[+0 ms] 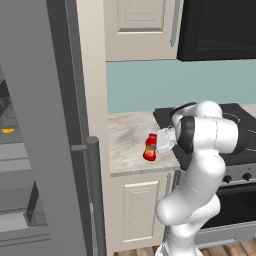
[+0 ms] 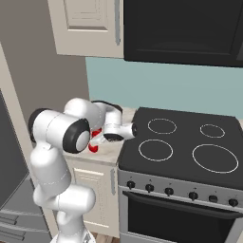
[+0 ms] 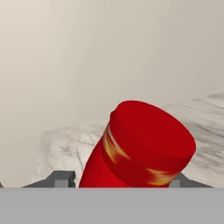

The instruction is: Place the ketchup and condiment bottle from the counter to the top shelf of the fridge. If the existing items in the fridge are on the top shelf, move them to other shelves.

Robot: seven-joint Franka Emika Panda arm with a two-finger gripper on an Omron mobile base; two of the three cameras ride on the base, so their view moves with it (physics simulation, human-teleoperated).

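Note:
The ketchup (image 3: 140, 144), a squat bright-red bottle with a yellow-orange band, stands on the pale marbled counter (image 1: 125, 140) near its front edge, just left of the stove. My gripper (image 3: 120, 181) is shut on the ketchup, with a dark fingertip pressed to each side. From the base, the ketchup (image 1: 149, 149) (image 2: 94, 148) peeks out beside the hand. The fridge (image 1: 35, 125) stands open at the left, its door and bar handle (image 1: 94, 190) toward me. A small yellow item (image 1: 7, 130) lies on a grey shelf inside; which shelf I cannot tell. The condiment bottle is out of view.
A black stovetop (image 2: 185, 137) with white rings adjoins the counter on the right, with an oven (image 2: 180, 213) below. Cream cabinets (image 1: 135, 210) sit under the counter, and a black appliance (image 1: 215, 30) hangs above the stove. The fridge door edge stands close to the arm's left.

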